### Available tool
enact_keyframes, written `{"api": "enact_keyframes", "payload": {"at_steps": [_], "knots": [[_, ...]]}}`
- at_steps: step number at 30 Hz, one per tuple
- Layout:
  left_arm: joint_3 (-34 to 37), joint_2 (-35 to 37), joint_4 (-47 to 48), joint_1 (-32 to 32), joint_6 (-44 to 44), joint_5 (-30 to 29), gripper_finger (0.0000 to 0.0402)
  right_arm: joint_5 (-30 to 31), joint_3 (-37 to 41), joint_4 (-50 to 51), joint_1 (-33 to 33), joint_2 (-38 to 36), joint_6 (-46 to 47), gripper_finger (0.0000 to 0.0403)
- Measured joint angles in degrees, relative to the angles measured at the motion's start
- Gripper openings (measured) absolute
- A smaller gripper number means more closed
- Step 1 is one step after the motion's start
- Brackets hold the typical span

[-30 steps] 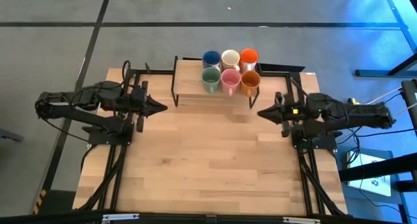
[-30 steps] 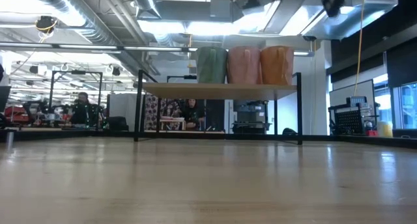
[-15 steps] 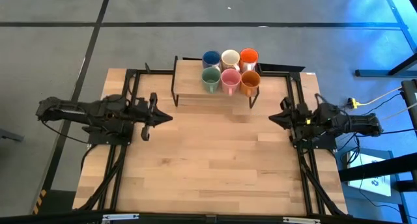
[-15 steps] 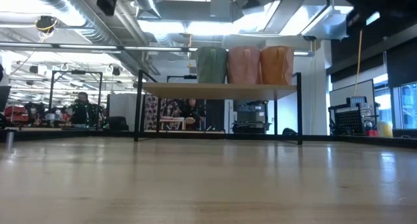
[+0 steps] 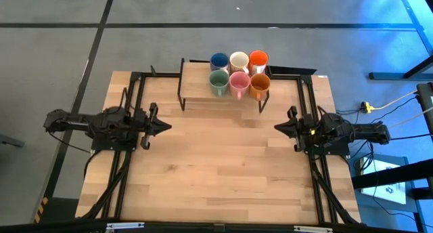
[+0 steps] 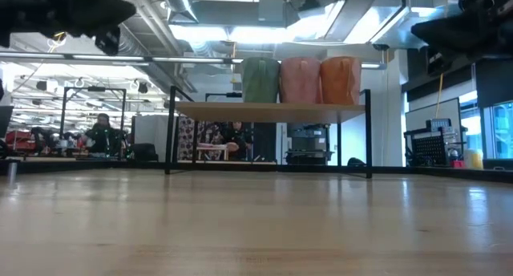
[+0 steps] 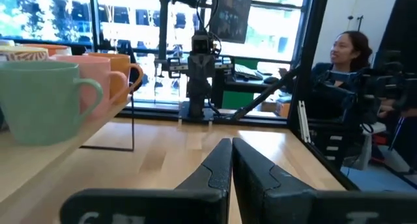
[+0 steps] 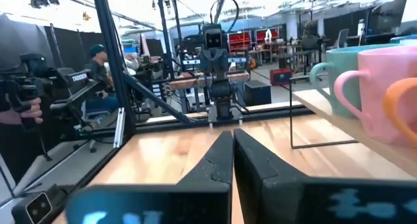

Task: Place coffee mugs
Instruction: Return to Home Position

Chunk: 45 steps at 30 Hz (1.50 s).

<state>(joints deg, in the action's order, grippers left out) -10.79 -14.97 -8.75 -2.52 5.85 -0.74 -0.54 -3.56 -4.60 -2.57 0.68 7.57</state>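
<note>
Six mugs stand in two rows on a small raised wooden shelf [image 5: 203,91] at the table's far middle: blue [image 5: 219,61], white [image 5: 239,59] and orange-red [image 5: 258,58] behind, green [image 5: 218,82], pink [image 5: 238,82] and orange-brown [image 5: 260,85] in front. The low view shows the green [image 6: 260,79], pink [image 6: 300,79] and orange-brown [image 6: 341,79] mugs on the shelf. My left gripper [image 5: 167,126] is shut and empty at the table's left side, also in its wrist view [image 7: 230,160]. My right gripper [image 5: 277,126] is shut and empty at the right side, also in its wrist view [image 8: 232,152].
The shelf stands on thin black metal legs [image 6: 171,131]. Black arm frames [image 5: 128,158] run along both side edges of the table. The wooden tabletop [image 5: 223,165] between the arms is bare. People sit in the room beyond the table [image 7: 345,61].
Both arms have sunk down, ending a little nearer the table's near edge. The left gripper tip went from beside the shelf's left leg back and down; the right one did the same on its side. The mugs have not moved.
</note>
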Motion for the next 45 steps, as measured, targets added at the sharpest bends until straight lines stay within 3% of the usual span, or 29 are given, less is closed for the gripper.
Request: {"api": "enact_keyframes", "payload": {"at_steps": [12, 22, 45], "knots": [[10.4, 14.8, 1.7, 0.0, 1.4, 0.2, 0.0007, -4.6, 3.1, -2.6, 0.0, -0.5, -3.6, 0.0001], [10.3, 14.8, 7.8, 0.0, 3.6, -1.5, 0.0007, -2.0, 3.1, 3.0, 0.0, -0.5, -3.1, 0.0001], [10.3, 14.8, 8.0, 0.0, 4.1, -0.3, 0.0007, -1.4, 3.1, 3.3, 0.0, -0.2, -3.0, 0.0001]]}}
